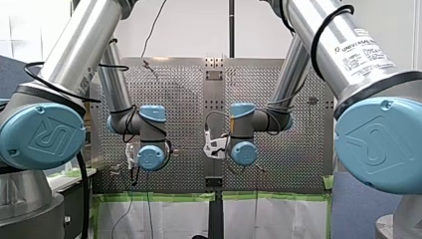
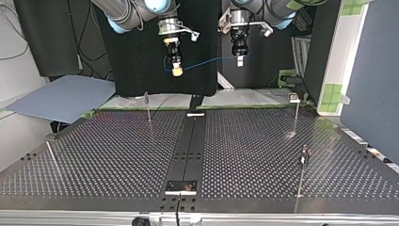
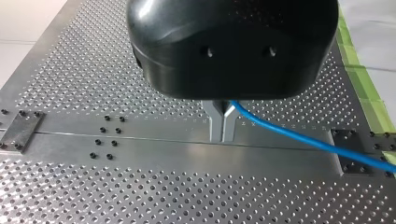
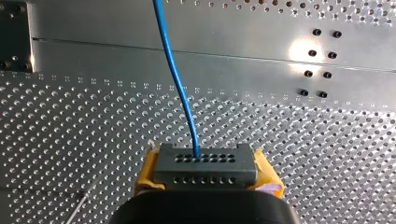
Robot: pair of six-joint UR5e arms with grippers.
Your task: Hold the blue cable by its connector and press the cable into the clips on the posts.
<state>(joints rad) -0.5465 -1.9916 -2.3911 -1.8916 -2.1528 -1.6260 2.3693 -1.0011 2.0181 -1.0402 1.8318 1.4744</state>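
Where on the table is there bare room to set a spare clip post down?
Top view: bare perforated table between the centre strip and the near right-hand post; likewise between the strip and the leaning rod. Crowded only above the far edge: my right gripper holds the connector, my left gripper the blue cable, strung between them.

Blue cable [image 4: 177, 88] aloft, grey perforated connector [image 4: 205, 169]

Front and top views face across the table [image 2: 249, 155] — wrists close above.
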